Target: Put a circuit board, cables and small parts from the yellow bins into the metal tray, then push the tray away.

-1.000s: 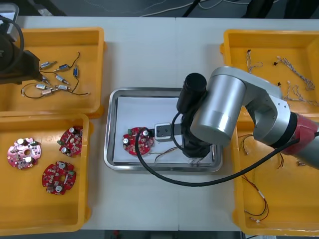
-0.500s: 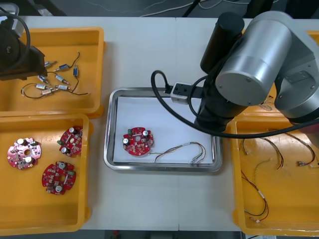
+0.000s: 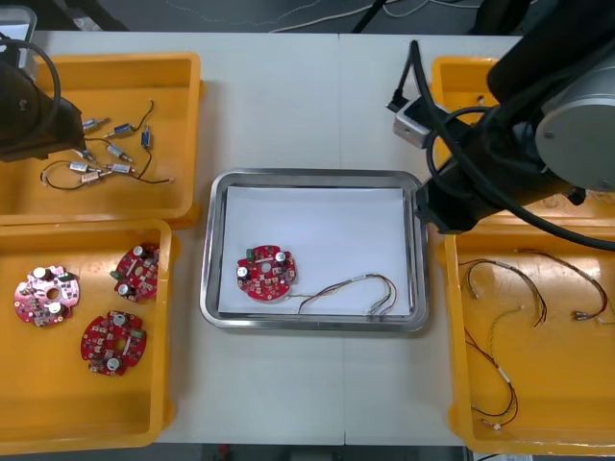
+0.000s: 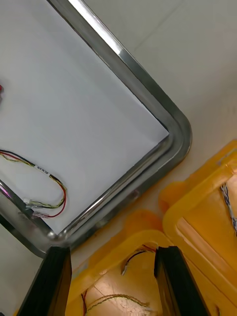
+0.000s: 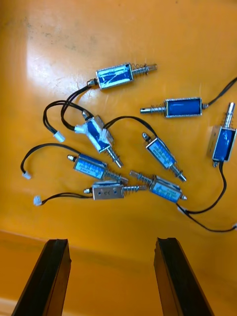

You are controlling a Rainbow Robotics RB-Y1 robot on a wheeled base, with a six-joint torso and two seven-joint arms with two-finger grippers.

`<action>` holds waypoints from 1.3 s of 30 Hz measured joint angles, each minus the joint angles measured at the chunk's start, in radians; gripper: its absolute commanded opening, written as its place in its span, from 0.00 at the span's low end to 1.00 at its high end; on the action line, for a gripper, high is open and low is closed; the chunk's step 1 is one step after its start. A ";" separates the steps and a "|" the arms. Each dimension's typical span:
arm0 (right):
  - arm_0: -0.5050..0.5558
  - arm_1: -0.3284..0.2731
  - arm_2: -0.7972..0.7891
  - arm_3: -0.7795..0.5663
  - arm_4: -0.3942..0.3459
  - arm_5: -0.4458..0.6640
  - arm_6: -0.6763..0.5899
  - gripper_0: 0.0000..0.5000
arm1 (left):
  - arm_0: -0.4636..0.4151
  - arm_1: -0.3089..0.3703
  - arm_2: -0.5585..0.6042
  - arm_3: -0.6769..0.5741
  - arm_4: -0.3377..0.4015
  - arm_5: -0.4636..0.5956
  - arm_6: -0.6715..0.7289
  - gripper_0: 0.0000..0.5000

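Left claw (image 5: 111,279), released, hovers with the small metal parts (image 5: 159,152) just ahead in the bench's far-left yellow bin (image 3: 115,77); right claw (image 4: 112,281), released, hangs beside the metal tray (image 3: 312,177).

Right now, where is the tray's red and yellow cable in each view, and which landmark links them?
Front view: red and yellow cable by the right rim of the metal tray.
Right wrist view: same cable inside that rim, beyond the open right hand.
Left wrist view: not in it.
Shared landmark: the tray's right rim.
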 measured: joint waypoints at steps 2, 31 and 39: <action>0.033 -0.015 -0.034 -0.022 -0.005 0.000 -0.037 1.00 | 0.000 -0.003 0.002 0.019 -0.002 -0.024 0.000 1.00; 0.264 -0.111 -0.328 0.055 0.170 -0.031 -0.135 1.00 | 0.136 0.055 0.056 0.039 0.128 -0.173 -0.697 1.00; 0.263 -0.111 -0.328 0.118 0.219 -0.114 -0.135 1.00 | 0.184 0.065 0.056 0.039 0.119 -0.238 -0.697 1.00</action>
